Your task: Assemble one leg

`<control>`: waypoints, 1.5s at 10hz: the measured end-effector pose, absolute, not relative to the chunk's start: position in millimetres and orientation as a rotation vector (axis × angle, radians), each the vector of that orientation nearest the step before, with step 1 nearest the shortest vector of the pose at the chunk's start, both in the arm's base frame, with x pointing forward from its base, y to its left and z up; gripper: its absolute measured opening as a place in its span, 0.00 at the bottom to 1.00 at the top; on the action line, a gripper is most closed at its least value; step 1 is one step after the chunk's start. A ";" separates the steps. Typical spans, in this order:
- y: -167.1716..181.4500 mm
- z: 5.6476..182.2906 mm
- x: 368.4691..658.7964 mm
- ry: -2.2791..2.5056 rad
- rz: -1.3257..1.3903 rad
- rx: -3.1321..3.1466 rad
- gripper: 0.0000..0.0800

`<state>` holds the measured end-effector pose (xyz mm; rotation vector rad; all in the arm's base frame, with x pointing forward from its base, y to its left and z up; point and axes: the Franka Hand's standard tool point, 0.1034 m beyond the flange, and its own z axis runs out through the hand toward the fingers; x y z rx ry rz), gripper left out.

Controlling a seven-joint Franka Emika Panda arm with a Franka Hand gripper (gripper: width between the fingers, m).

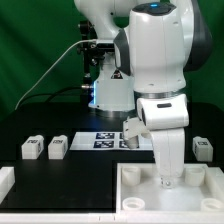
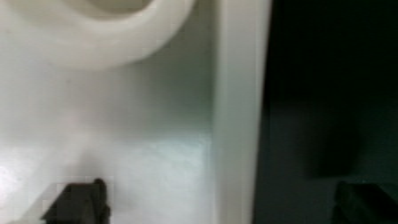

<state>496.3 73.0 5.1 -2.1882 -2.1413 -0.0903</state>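
Small white legs with black-and-white tags lie on the black table in the exterior view: two side by side at the exterior view's left (image 1: 32,148) (image 1: 58,148) and one at the right (image 1: 203,150). No other leg shows. The large white rimmed tray (image 1: 135,200) lies at the front right. My gripper (image 1: 168,183) reaches down onto the tray near its far rim. In the wrist view my gripper (image 2: 219,200) is open, its dark fingertips (image 2: 75,202) wide apart on either side of the tray's rim (image 2: 240,110). It holds nothing. A round corner socket (image 2: 107,20) shows close by.
The marker board (image 1: 105,139) lies flat behind the tray, partly hidden by the arm. A white block (image 1: 5,180) sits at the front left edge. A black stand with cables (image 1: 92,70) rises at the back before a green curtain.
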 end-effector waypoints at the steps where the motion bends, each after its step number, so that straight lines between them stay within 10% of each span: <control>1: 72.8 5.0 496.3 -2.141 -0.090 -2.189 0.80; 7: 73.5 8.2 496.3 -2.068 -0.076 -2.250 0.81; 15: 133.1 55.4 449.1 -1.004 -0.047 -2.864 0.81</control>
